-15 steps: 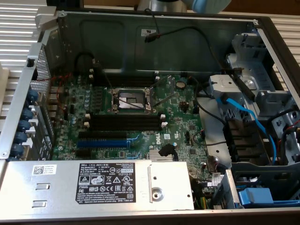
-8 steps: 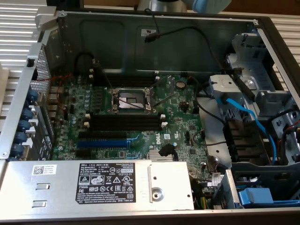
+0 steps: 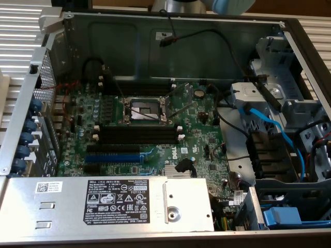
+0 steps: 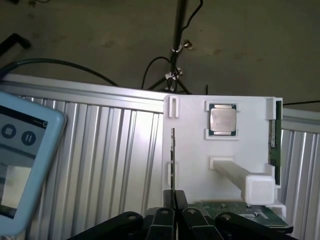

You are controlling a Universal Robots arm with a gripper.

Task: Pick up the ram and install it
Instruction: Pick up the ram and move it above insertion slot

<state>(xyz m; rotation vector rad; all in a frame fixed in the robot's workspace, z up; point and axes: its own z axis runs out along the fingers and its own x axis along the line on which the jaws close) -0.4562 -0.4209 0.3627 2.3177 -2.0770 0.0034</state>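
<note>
The ram [image 4: 172, 160] is held up above a white holder [image 4: 195, 150], out of its slot, seen as a dark line; the end effector [image 4: 173, 199] has its fingers pinched together on the ram's near end; a silver processor chip [image 4: 222, 120] sits in a recess of the same holder, a second green stick [image 4: 272, 140] runs along one rim, and a white bar [image 4: 240, 175] lies between; the holder rests on a ribbed metal table [image 4: 110, 160], beside a pale blue device [image 4: 20, 165] showing a pause symbol; the exterior view shows an open computer case [image 3: 155, 46] with its motherboard [image 3: 196, 129], long black slots [image 3: 137, 135] and a power supply label [image 3: 124, 201] reading DELL.
</note>
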